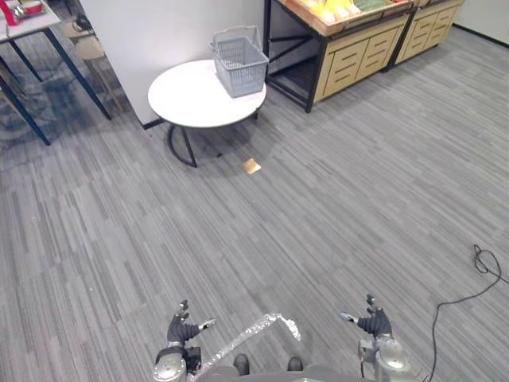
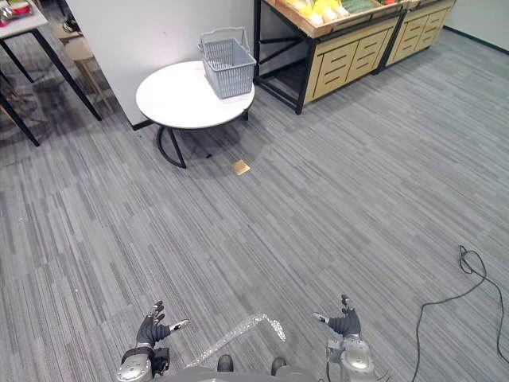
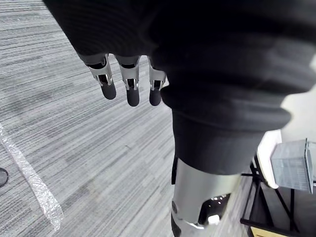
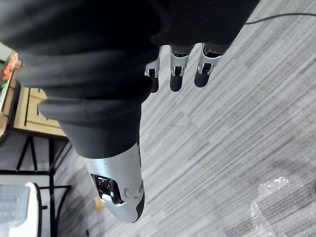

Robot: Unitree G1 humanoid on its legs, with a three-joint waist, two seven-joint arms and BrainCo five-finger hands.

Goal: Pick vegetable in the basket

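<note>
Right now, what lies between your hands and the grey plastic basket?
Bare grey floor, save a small tan square scrap by the round white table under the basket, in both eye views.

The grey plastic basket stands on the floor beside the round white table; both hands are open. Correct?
No: the left eye view shows the grey plastic basket on the round white table. The left hand and right hand are open.

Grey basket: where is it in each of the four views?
Left eye: grey basket, upper middle, far right on the round white table.
Right eye: basket, upper middle, same spot.
Left wrist: basket far off, at the table's edge.
Right wrist: basket far off, blurred.
Shared landmark: that table, under it.
</note>
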